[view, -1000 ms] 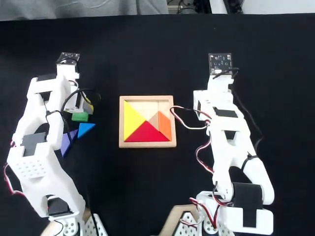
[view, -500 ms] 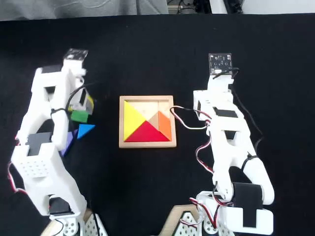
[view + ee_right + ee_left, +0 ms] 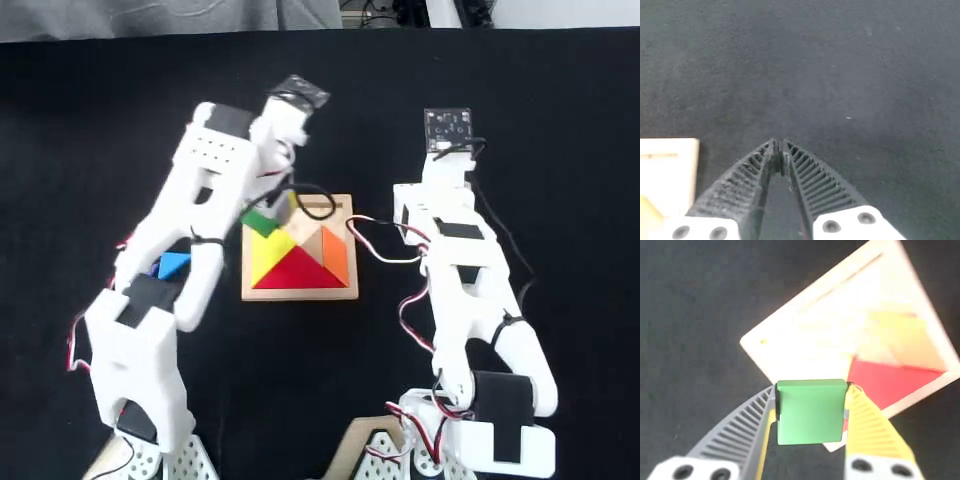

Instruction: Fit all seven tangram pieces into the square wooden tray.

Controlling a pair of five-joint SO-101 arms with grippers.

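High and near left wrist views apparently share the tray [image 3: 298, 294] [image 3: 790, 325].

The left claw [image 3: 810, 388] has swung the green square [image 3: 260, 222] from the side over the tray [image 3: 300, 292].

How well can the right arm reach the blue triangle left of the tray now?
Probably not. The blue triangle lies beyond the tray, half under the left arm that crosses above it; the right gripper sits shut on the tray's opposite side.

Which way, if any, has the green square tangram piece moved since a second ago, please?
Yes: the green square piece moved right, from left of the square wooden tray to over its top-left corner.
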